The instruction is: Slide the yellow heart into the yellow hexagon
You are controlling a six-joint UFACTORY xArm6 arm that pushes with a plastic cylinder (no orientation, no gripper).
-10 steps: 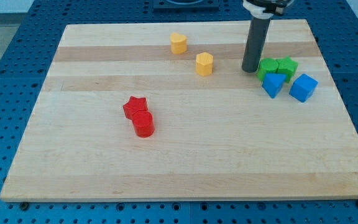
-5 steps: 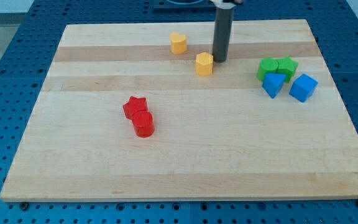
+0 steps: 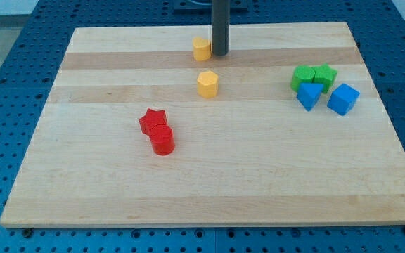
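Observation:
The yellow heart (image 3: 202,48) sits near the view's top, left of centre. The yellow hexagon (image 3: 207,83) lies a short way below it, slightly to the right, with a gap between them. My dark rod comes down from the view's top and my tip (image 3: 220,54) rests on the board right against the heart's right side. The tip is above the hexagon and apart from it.
A red star (image 3: 152,119) touches a red cylinder (image 3: 162,140) left of centre. At the right, two green blocks (image 3: 303,76) (image 3: 325,74) and two blue blocks (image 3: 309,95) (image 3: 343,99) are clustered. The wooden board (image 3: 209,183) lies on a blue perforated table.
My tip has moved left and up, from beside the green blocks to the heart's right side. The yellow hexagon has shifted left and down. The heart has not moved.

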